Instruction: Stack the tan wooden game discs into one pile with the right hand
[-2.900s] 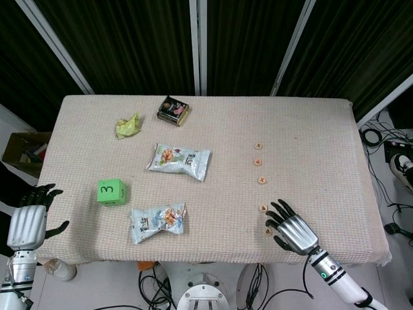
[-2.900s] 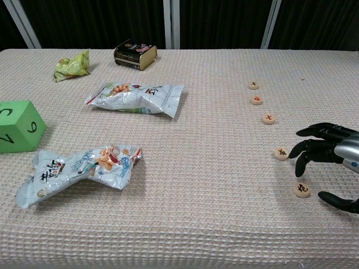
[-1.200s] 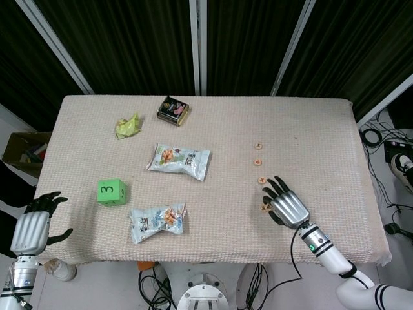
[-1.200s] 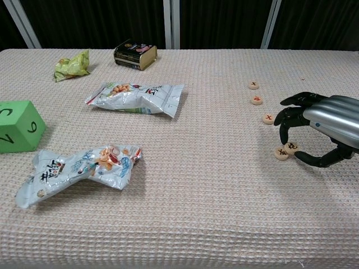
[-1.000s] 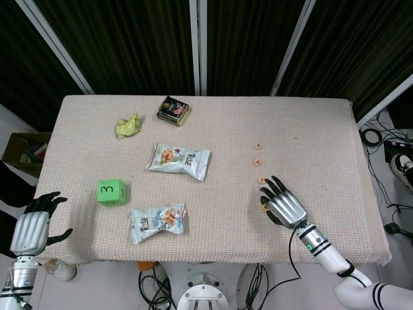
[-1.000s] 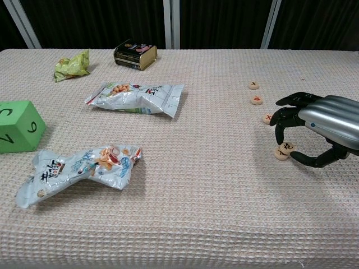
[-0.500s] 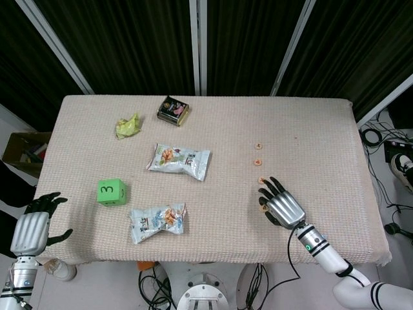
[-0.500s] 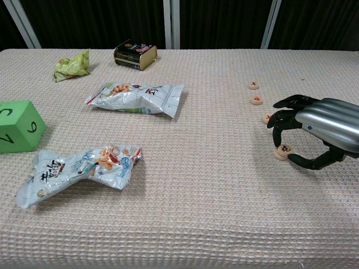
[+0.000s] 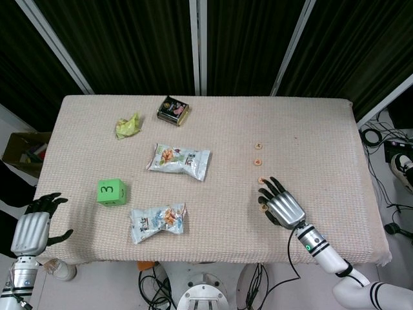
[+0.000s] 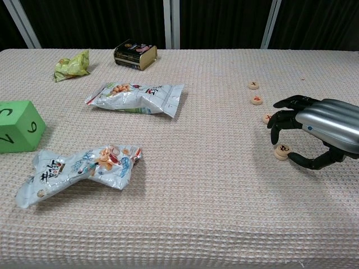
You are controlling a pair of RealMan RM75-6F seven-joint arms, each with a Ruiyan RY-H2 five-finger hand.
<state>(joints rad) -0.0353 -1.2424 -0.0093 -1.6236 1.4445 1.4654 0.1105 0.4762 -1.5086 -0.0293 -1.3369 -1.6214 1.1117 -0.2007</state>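
You are pinching top tan round wooden game disc (image 10: 282, 149) with right hand (image 10: 317, 131), fingers narrow, seating it on another disc on beige woven worktop (image 10: 213, 196). Three remaining loose discs (image 10: 256, 100) lying in row beyond. Left hand (image 9: 30, 227) idling off-edge, fingers spread.

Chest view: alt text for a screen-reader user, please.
The right hand pinches a tan disc on the beige tablecloth, with three more discs in a row behind. To the left lie two snack bags, a green cube and a dark tin.

Tan discs (image 10: 256, 92) lie in a row, the nearest pair stacked (image 10: 282, 150).
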